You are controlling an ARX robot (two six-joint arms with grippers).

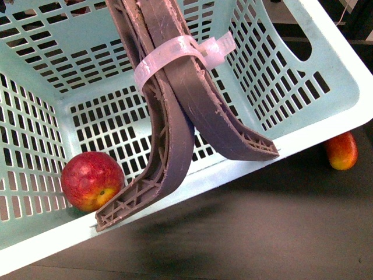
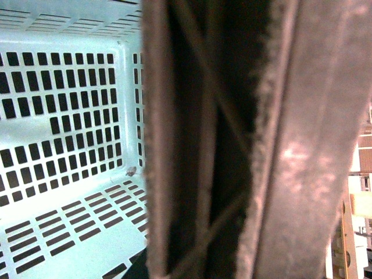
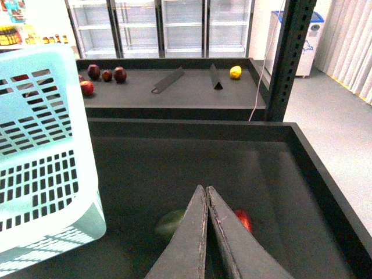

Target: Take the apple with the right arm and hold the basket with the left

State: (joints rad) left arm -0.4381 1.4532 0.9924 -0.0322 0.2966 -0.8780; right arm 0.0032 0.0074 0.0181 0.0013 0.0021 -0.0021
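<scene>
Apple [image 1: 92, 181] rests in a corner of the basket [image 1: 332, 111]; our right claw [image 3: 206, 189], pinched together and empty, hangs outside its wall.

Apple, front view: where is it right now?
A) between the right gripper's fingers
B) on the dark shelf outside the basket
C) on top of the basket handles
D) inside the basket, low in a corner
D: the front view shows the apple lying inside the basket, low in a corner against the slotted wall, beside the foot of one of the handles. The elongated mango is outside.
</scene>
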